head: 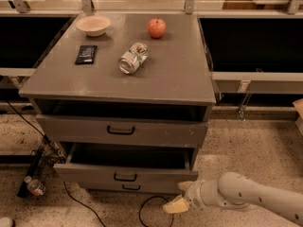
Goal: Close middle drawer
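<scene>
The middle drawer (94, 172) is a wide grey drawer with a small black bar handle (124, 177). It stands pulled partway out of the grey cabinet, and its dark inside shows. My gripper (181, 196) is low at the drawer's front right corner, on a white arm (246, 198) that comes in from the lower right. Its fingers are apart and hold nothing. The upper fingertip (187, 186) is at or against the right end of the drawer front; the lower one (174, 206) hangs below it near the floor.
The top drawer (120, 130) is slightly open above; a narrow bottom drawer front (131, 187) sits below. On the cabinet top are a bowl (93, 24), an apple (156, 28), a lying can (133, 58) and a dark packet (86, 54). Cables (147, 207) and a bottle (35, 187) lie on the floor.
</scene>
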You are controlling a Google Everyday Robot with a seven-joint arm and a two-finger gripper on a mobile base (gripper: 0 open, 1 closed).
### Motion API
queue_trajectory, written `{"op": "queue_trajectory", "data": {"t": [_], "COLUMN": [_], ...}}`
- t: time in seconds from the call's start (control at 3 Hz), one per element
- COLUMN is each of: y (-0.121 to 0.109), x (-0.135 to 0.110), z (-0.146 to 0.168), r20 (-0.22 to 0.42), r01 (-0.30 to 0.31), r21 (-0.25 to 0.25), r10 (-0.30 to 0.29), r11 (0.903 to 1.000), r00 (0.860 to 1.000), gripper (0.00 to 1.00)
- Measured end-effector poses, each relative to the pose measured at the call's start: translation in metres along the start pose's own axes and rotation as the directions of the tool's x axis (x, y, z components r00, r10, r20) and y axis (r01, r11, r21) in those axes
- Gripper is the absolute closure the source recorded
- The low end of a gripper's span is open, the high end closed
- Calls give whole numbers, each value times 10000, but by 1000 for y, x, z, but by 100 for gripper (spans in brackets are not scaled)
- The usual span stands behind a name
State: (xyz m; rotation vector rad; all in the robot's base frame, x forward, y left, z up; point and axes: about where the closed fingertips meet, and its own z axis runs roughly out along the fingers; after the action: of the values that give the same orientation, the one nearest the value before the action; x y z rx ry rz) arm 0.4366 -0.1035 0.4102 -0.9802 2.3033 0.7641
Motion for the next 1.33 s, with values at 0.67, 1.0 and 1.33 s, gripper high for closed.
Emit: {"op": "queue_trajectory", "data": {"t": [0.67, 1.0, 1.33], "y": [0, -1, -12], "x": [0, -1, -8], "z": [0, 0, 2], "r20": [0, 98, 780], "r01": [0, -23, -192], "r21": [-1, 53, 422], "r10": [0, 22, 159], "r11": [10000, 10000, 9989], "r00": [10000, 9999, 9968], "gripper": [73, 100, 100]}}
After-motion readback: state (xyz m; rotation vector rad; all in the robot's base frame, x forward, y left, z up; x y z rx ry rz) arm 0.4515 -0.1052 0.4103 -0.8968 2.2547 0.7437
